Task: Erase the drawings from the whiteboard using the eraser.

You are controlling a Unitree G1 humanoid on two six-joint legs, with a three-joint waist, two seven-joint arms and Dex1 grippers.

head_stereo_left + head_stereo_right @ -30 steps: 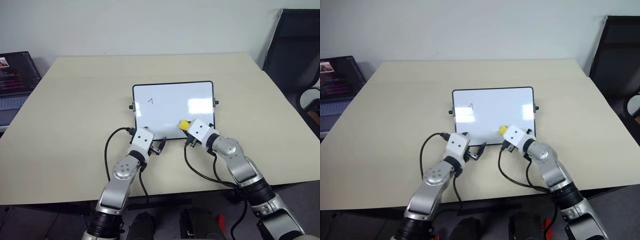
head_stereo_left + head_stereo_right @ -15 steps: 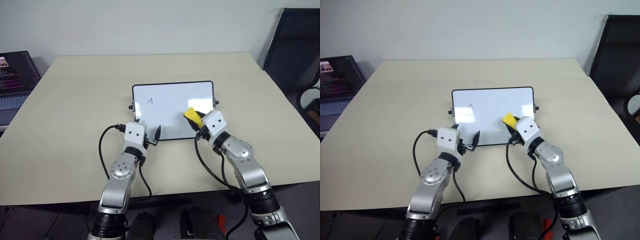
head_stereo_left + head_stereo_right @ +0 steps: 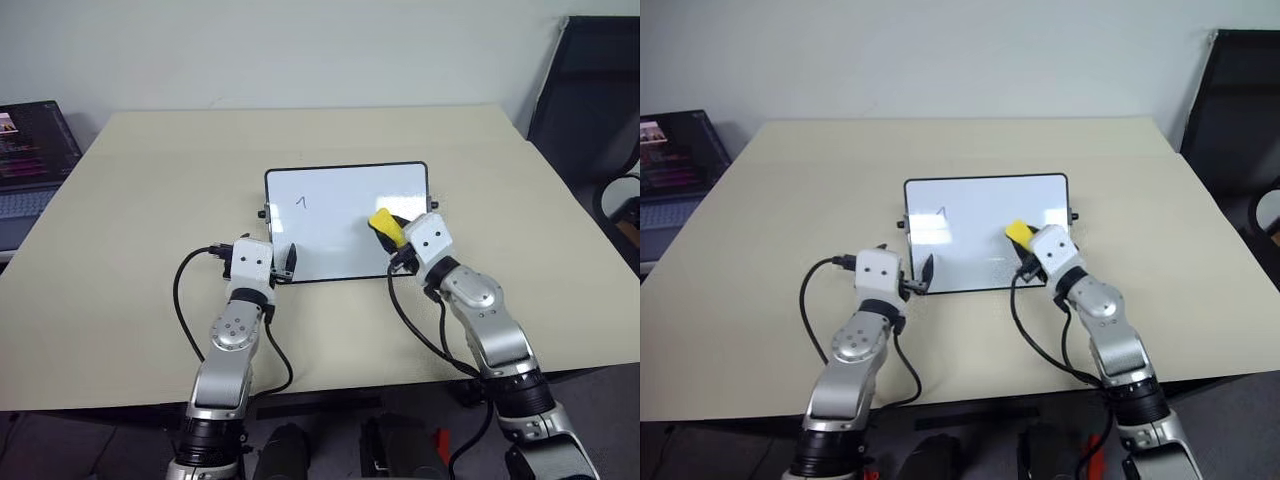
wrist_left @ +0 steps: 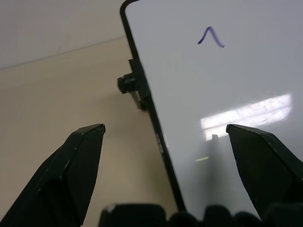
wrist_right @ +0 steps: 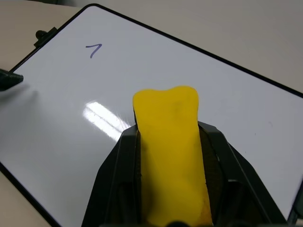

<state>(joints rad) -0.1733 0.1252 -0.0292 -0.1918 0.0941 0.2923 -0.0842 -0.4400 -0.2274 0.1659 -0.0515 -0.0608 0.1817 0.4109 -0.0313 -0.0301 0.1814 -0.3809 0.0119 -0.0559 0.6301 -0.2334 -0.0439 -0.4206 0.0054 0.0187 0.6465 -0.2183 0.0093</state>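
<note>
We found the whiteboard [image 3: 345, 222] lying flat near the middle of the desk [image 3: 150, 200], a little toward its near edge. One tick-like drawing [image 3: 301, 202] was left on it, in the board's far left part; the rest of the white surface looked bare as far as we could tell.

The right pincer [image 3: 392, 232] was clenched on the yellow eraser [image 3: 385, 226], whose soft body bulged out beyond the fingers. It hung over the board's right half, apparently lifted clear of the surface, well apart from the tick mark. We judged this grip sensible: the eraser stuck out ahead of the fingers, so its face could be pressed down without the fingers scraping the board.

The left pincer [image 4: 170, 142] stood released, its two fingers spread to either side of the board's left frame near the near left corner, with a black side knob [image 4: 126, 84] just ahead. We took this as readiness to brace the board so it would not slide under wiping. A laptop [image 3: 30, 155] sat beyond the desk's left edge.
</note>
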